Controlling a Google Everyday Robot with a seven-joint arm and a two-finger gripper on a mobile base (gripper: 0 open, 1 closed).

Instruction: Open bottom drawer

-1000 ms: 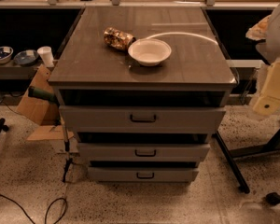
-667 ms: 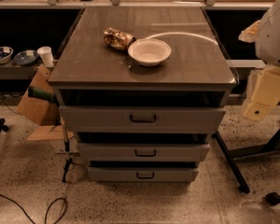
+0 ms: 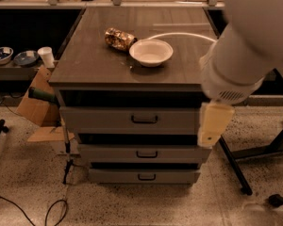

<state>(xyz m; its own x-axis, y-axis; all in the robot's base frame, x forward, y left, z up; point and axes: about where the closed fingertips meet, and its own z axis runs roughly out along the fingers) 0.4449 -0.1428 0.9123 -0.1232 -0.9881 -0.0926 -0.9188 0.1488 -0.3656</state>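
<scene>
The bottom drawer (image 3: pixel 144 175) is the lowest of three grey fronts on the cabinet, with a small dark bar handle (image 3: pixel 146 177) at its centre. Its front sits shut, and no interior shows. My white arm (image 3: pixel 245 46) fills the upper right of the camera view. The gripper (image 3: pixel 214 125) hangs from it as a pale yellowish piece in front of the cabinet's right edge, level with the top and middle drawers. It is above and to the right of the bottom drawer's handle and is not touching it.
A white bowl (image 3: pixel 151 52) and a crumpled shiny bag (image 3: pixel 119 38) lie on the cabinet top (image 3: pixel 94 65). A cardboard box (image 3: pixel 35 109), a cup (image 3: pixel 46 56) and cables (image 3: pixel 56 211) are at the left. Black stand legs (image 3: pixel 236 166) cross the floor at the right.
My arm has swung left and closer to the camera, now covering the upper right. The gripper has moved from the far right to the cabinet's right edge. The drawers have not moved.
</scene>
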